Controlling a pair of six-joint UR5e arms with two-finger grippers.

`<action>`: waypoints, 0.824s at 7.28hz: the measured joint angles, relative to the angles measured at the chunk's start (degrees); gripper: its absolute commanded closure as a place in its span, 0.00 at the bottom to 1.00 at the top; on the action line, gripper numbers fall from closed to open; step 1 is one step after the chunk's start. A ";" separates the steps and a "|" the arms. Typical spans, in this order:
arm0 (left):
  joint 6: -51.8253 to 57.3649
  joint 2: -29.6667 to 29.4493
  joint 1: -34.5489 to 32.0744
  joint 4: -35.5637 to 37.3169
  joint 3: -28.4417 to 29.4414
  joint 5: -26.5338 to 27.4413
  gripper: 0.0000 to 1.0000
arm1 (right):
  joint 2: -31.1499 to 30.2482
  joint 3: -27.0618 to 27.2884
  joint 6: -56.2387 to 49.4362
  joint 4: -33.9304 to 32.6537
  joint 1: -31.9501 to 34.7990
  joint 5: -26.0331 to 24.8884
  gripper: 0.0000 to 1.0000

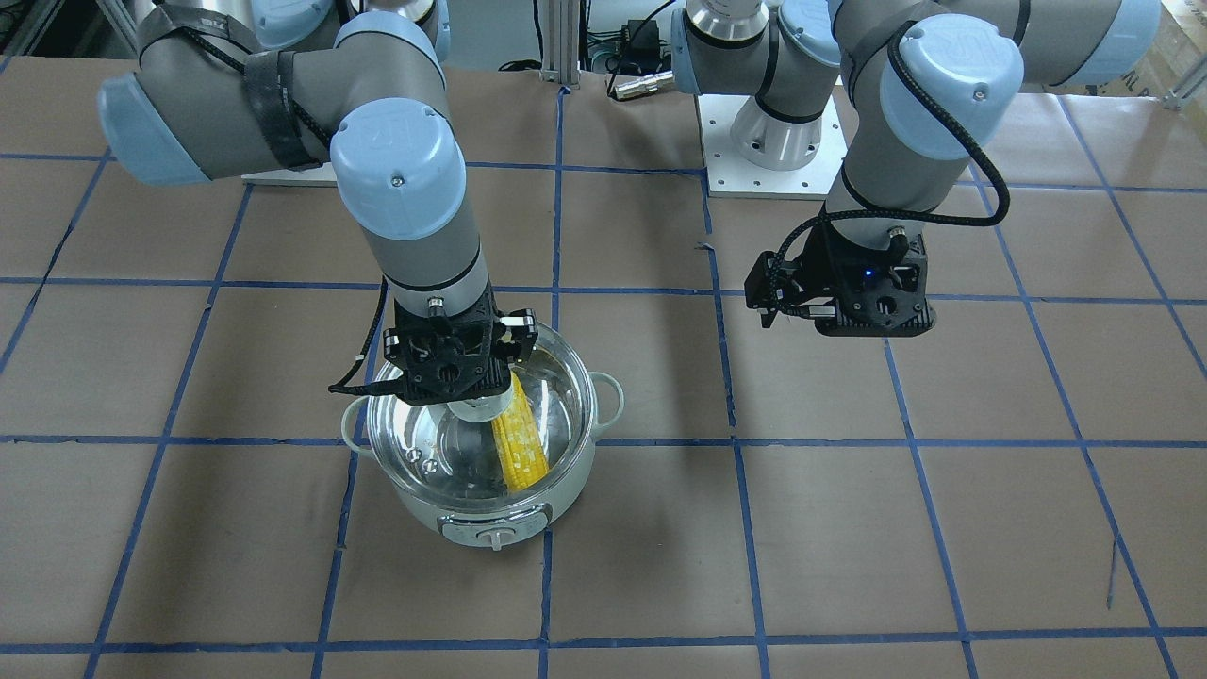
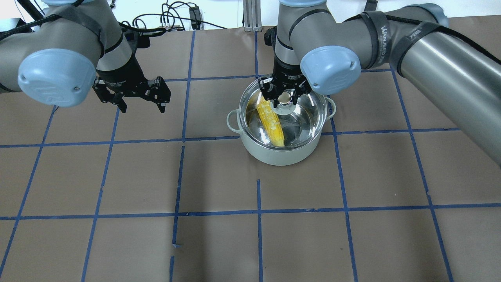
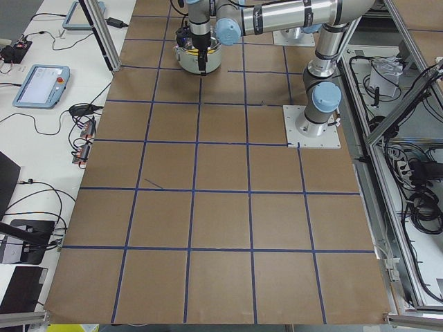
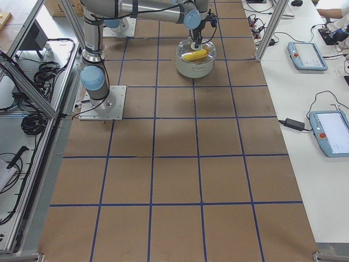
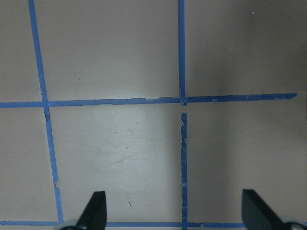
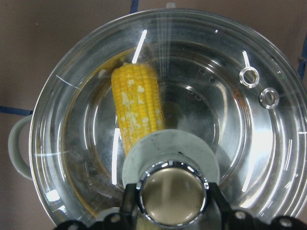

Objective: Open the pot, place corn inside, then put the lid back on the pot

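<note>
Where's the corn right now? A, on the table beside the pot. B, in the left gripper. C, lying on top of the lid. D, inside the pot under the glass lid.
D: the corn lies inside the pot, seen through the lid that sits on top.

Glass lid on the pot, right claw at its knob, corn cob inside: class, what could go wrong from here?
1. The right claw grips the knob; rising before it opens fully could drag the glass lid off or shift the pot.
2. The corn cob lies slanted inside; if an end sits high, the lid may rest unevenly and slide once released.
</note>
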 measured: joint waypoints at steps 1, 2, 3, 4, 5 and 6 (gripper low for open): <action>-0.08 0.06 -0.02 0.00 0.00 0.01 0.00 | 0.24 -0.03 0.11 0.01 0.41 -0.06 0.68; -0.31 0.16 -0.02 0.00 -0.03 0.02 0.00 | 0.33 -0.11 0.15 0.28 0.60 -0.09 0.68; -0.60 0.32 -0.02 0.00 -0.09 0.00 0.00 | 0.36 -0.23 0.14 1.03 0.65 -0.09 0.59; -0.76 0.47 -0.01 -0.02 -0.16 -0.04 0.00 | 0.43 -0.38 0.00 1.76 0.66 -0.09 0.19; -0.83 0.54 0.06 -0.06 -0.22 -0.06 0.00 | 0.45 -0.58 -0.39 2.05 0.60 -0.07 0.07; -0.85 0.54 0.11 -0.08 -0.22 -0.09 0.00 | 0.42 -0.86 -0.94 2.19 0.39 -0.01 0.00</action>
